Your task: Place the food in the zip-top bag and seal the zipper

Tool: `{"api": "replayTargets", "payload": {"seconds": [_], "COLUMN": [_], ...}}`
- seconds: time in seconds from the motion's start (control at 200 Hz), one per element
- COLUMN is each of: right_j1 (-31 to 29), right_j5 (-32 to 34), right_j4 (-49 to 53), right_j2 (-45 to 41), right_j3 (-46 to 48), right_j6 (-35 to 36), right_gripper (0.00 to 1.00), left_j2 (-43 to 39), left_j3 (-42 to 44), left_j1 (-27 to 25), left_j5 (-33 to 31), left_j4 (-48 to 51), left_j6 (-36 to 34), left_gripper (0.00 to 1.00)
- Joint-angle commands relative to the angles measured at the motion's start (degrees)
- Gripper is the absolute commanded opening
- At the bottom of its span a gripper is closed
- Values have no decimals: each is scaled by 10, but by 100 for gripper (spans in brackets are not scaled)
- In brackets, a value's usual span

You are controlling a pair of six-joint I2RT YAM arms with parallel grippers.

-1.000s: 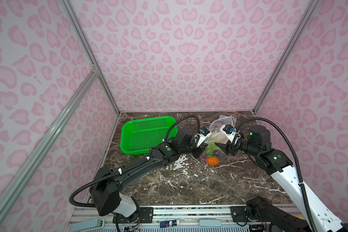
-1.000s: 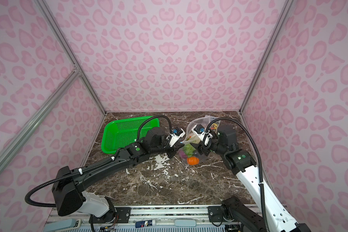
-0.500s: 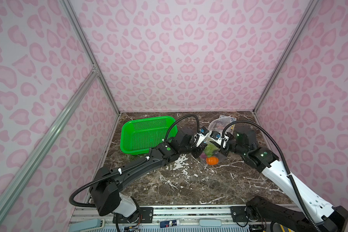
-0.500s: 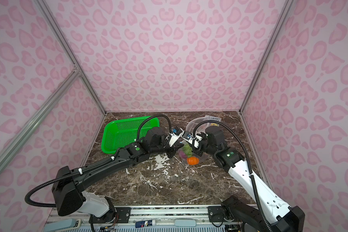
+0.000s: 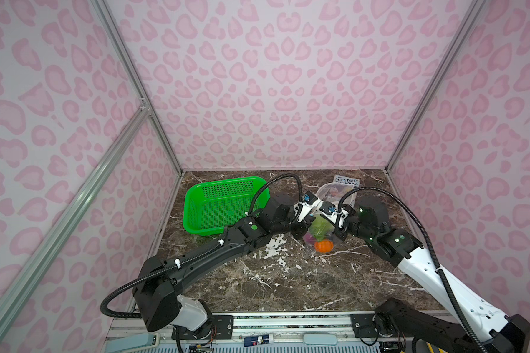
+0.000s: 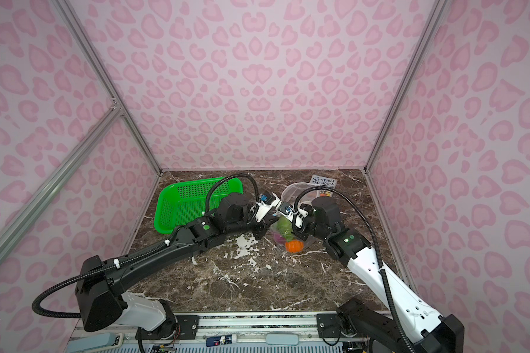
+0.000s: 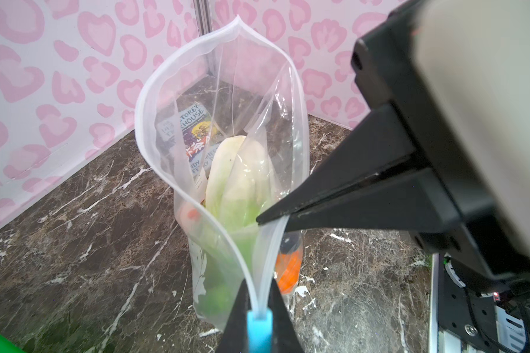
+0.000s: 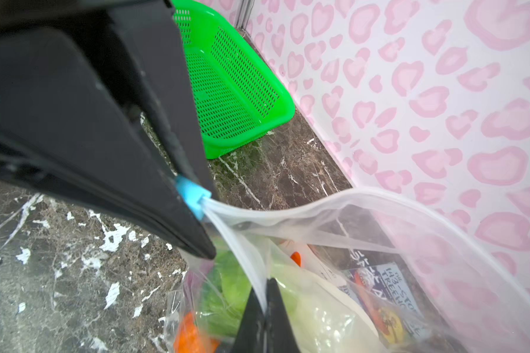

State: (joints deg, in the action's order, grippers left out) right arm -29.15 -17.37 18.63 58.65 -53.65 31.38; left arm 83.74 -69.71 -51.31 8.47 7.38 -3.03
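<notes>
Marble tabletop [image 5: 273, 284] holds one green basket [image 5: 221, 201], one zip-top bag [image 5: 318, 229], one book [image 5: 345, 181].

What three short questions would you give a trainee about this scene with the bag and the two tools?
1. True or false: the mouth of the zip-top bag is already sealed.
2. What is the left tool shut on? A. the blue slider; B. the green basket; C. the cabbage.
3. Fill in: the right tool pinches the zipper strip close to the slider, and the orange pumpkin lies ___ the bag.
Key: 1 false; 2 A; 3 inside.
</notes>
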Motion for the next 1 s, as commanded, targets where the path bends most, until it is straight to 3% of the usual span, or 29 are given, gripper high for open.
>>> {"api": "replayTargets", "payload": {"seconds": [0.0, 0.045, 0.14, 0.295, 0.515, 0.745, 0.815, 0.905, 0.995], "right_j1": [-2, -2, -8, -19, -34, -38, -38, -38, -38], "right_j5": [-9, -7, 8, 25, 31, 31, 32, 34, 35], "right_j4": [-83, -98, -101, -77, -86, -85, -80, -75, -71], "right_j2": [-1, 7, 37, 95, 110, 104, 104, 103, 99], "right_j3": [2, -7, -44, -104, -101, -95, -94, -93, -93], "right_j6": [-76, -109, -166, -216, -233, -242, -242, -241, -242], "right_gripper": [0, 0, 0, 0, 0, 0, 0, 0, 0], "left_j2": [-8, -15, -34, -56, -60, -27, -16, -5, -3], "left_j3": [2, 7, 25, 66, 115, 97, 94, 91, 97], "left_j1": [3, 8, 28, 65, 113, 123, 126, 128, 131], "left_j5": [-75, -99, -107, -71, 30, 123, 148, 158, 158], "left_j4": [-27, -31, -48, -80, -175, -221, -230, -236, -250], "left_j6": [18, 29, 54, 90, 118, 105, 113, 123, 132], "left_gripper": [48, 66, 87, 92, 91, 87, 80, 60, 47]}}
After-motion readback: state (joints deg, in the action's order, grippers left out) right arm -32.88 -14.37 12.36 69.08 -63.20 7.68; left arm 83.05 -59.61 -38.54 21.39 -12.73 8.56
